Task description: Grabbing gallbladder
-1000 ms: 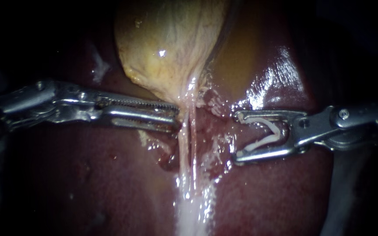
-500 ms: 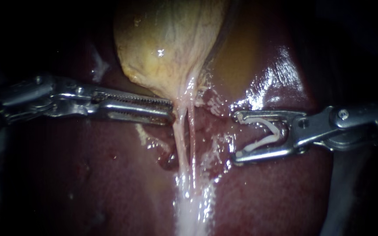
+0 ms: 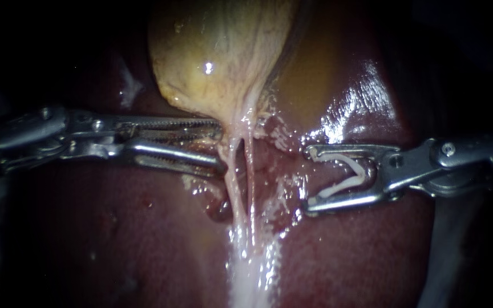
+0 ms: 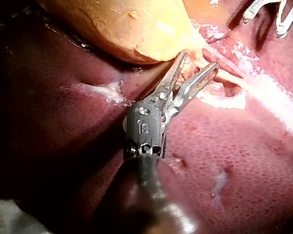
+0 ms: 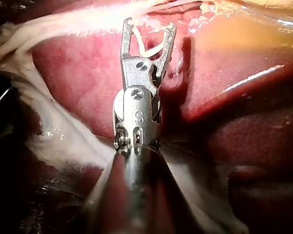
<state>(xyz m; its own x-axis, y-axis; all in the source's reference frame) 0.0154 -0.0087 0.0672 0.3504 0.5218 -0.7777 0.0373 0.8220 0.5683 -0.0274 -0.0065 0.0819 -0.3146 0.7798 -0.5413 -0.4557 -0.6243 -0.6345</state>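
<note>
At the narrow lower end of the gallbladder (image 3: 218, 51), my left instrument (image 3: 222, 147) comes in from the left with its jaws apart. A clear gap shows between them and they grip nothing. The upper jaw, the one with the teeth, lies against the underside of the gallbladder. The lower jaw lies below it on the liver (image 3: 115, 239). The tips of both jaws reach the pale strands (image 3: 238, 188) that run down from the gallbladder. In the left wrist view the same instrument (image 4: 200, 59) has a little pale tissue between its tips, but the jaws do not close on it.

My right instrument (image 3: 309, 178) is on the other side of the strands, near them but not touching. Its jaws stand wide, and a white clip (image 3: 340, 187) bent like a V sits inside them, one leg along each jaw. The right wrist view shows this clip (image 5: 149, 48) between the jaws of the instrument (image 5: 150, 23), over the red liver.

The gallbladder is yellow-tan, smooth and wet, with a small bright spot of light on it. It is wide at the top of the endoscope view and becomes narrow toward the strands. It lies on the dark red liver.
</note>
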